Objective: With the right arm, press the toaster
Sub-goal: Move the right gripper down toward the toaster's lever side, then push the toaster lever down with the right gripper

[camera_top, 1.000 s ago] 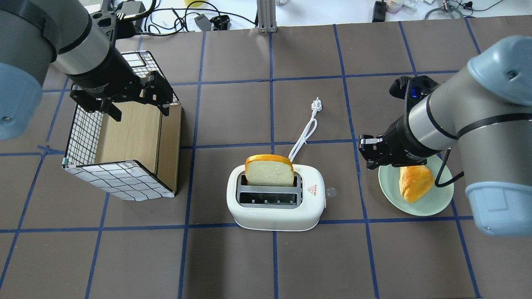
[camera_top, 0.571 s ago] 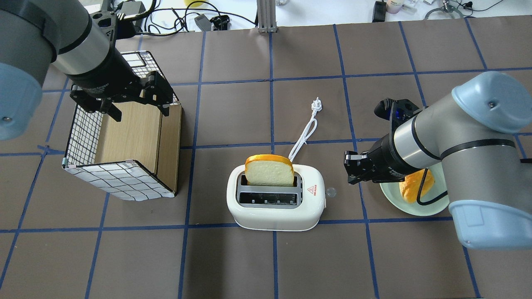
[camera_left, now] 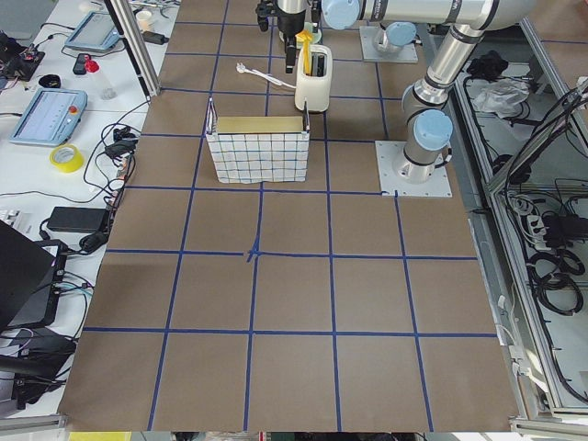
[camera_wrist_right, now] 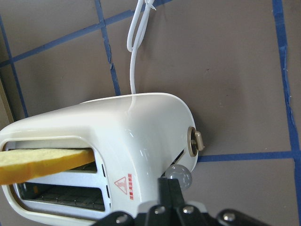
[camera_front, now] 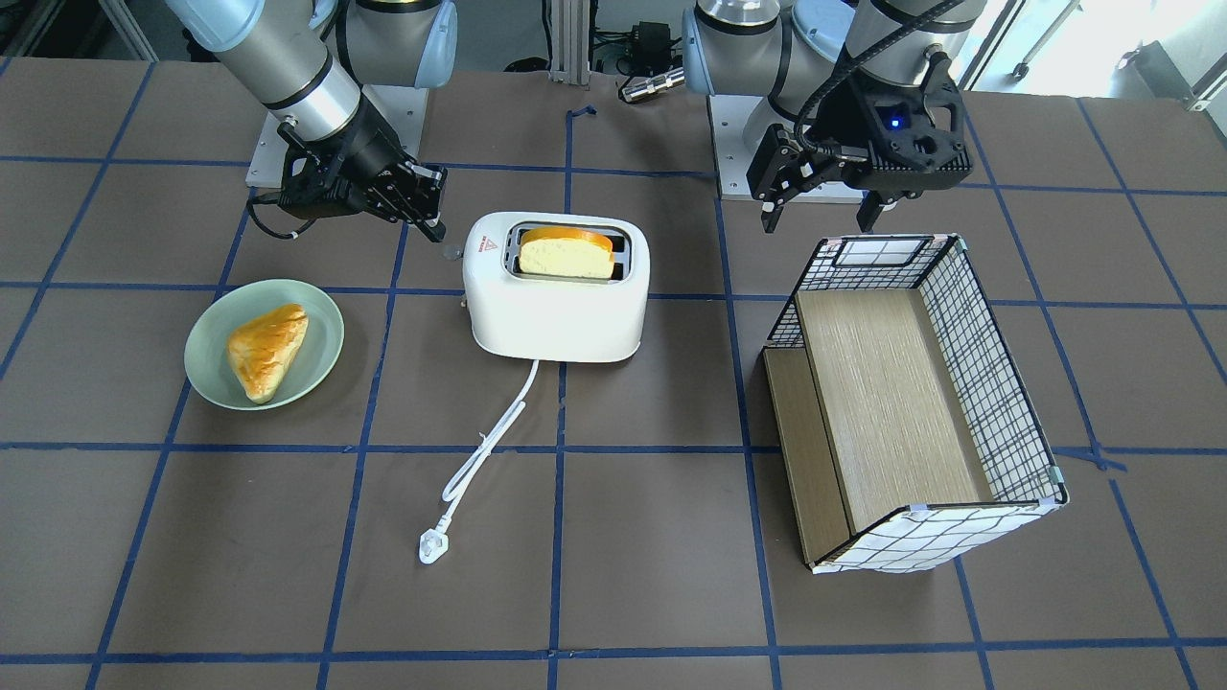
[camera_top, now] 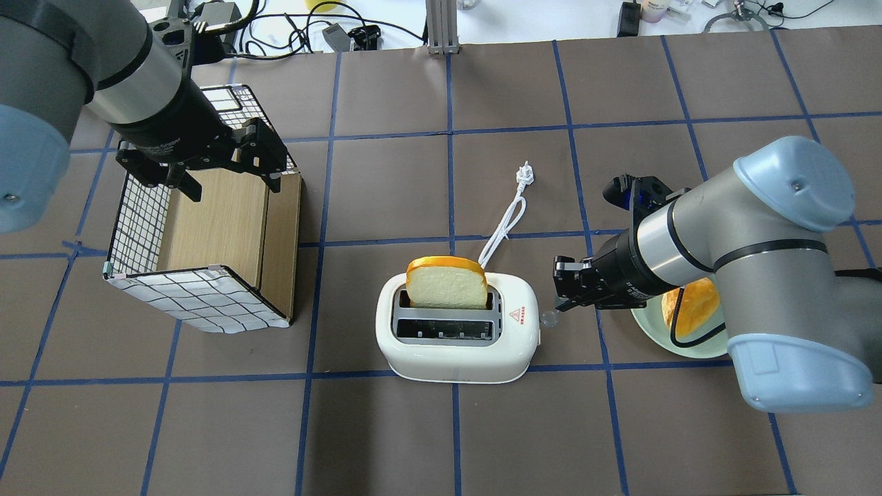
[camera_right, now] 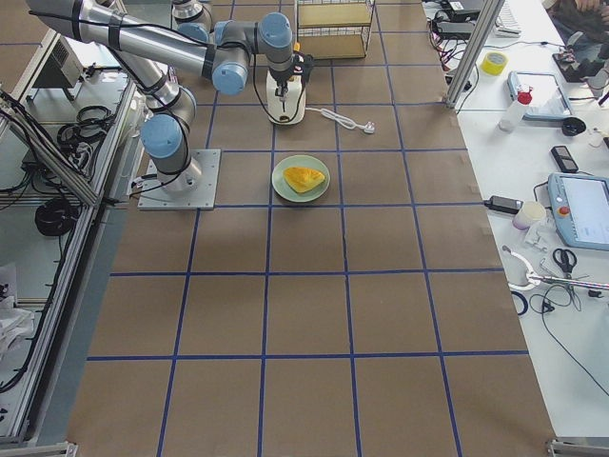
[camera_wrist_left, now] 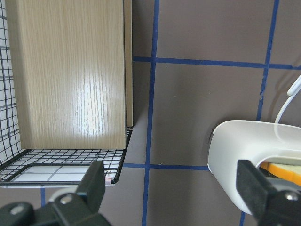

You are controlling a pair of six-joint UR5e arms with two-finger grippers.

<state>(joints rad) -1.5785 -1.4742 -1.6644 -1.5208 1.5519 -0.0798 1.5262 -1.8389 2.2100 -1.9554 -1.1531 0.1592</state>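
The white toaster (camera_top: 455, 337) stands mid-table with a bread slice (camera_top: 446, 284) upright in its far slot. Its small clear lever knob (camera_top: 549, 318) sticks out of the side that faces the right arm. My right gripper (camera_top: 561, 295) is shut and empty, its tips just beside and above that knob. In the right wrist view the shut fingers (camera_wrist_right: 168, 190) sit right at the knob (camera_wrist_right: 179, 175). In the front view the right gripper (camera_front: 427, 209) is beside the toaster (camera_front: 556, 297). My left gripper (camera_top: 231, 180) is open and empty above the basket.
A wire basket with a wooden shelf (camera_top: 207, 234) lies on its side at the left. A green plate (camera_top: 651, 334) with a pastry (camera_top: 696, 303) sits under the right forearm. The toaster's white cord and plug (camera_top: 525, 172) trail away behind it.
My right arm has swung left from over the plate toward the toaster, so its gripper now sits at the lever knob. The left arm, toaster and bread have not moved.
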